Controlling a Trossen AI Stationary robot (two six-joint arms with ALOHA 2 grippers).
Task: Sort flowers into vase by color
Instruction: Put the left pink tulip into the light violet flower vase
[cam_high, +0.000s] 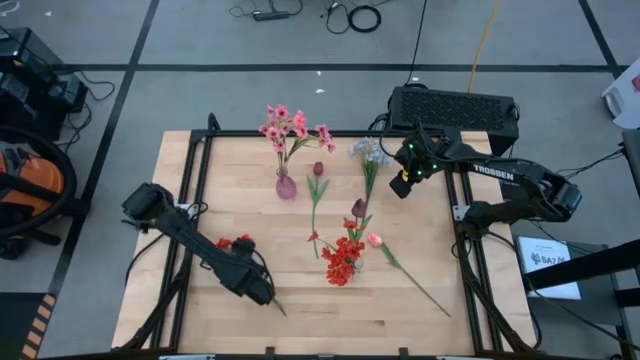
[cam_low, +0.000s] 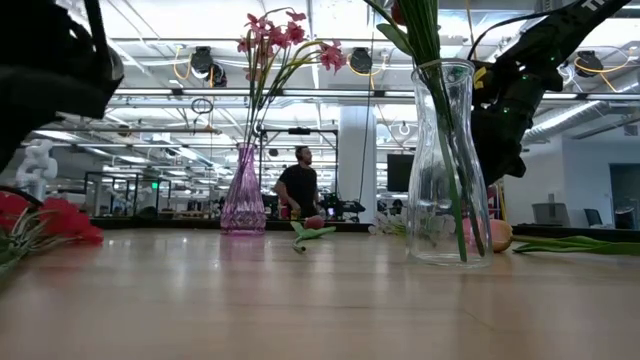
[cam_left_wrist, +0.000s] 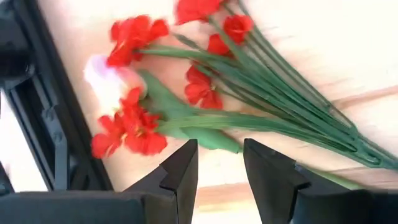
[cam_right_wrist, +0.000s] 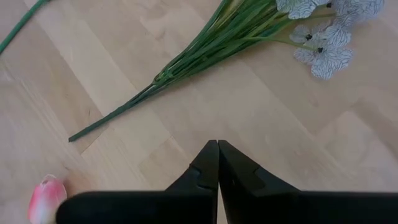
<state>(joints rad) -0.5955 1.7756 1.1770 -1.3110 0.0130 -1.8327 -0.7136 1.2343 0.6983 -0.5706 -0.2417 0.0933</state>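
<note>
A bunch of red flowers (cam_left_wrist: 186, 68) lies on the table at the near left (cam_high: 235, 243), with its green stalks (cam_left_wrist: 292, 93) running off toward the near edge. My left gripper (cam_left_wrist: 221, 171) hovers open over this bunch, above the upper stalks, and nothing is between its fingers. My right gripper (cam_right_wrist: 217, 155) hangs shut over bare wood at the far right (cam_high: 404, 182), beside the pale blue-white sprig (cam_right_wrist: 323, 37), which lies flat. A clear vase (cam_low: 450, 170) holds red flowers (cam_high: 342, 262). A pink vase (cam_high: 286, 185) holds pink sprays (cam_high: 290, 125).
A maroon tulip (cam_high: 318, 170) lies with its stalk on the table's middle, and another (cam_high: 358, 208) shows near the clear vase. A pink bud (cam_high: 375, 240) lies right of that vase, its long stalk (cam_high: 425, 295) running toward the near right. Black frame rails (cam_high: 195, 200) border the table.
</note>
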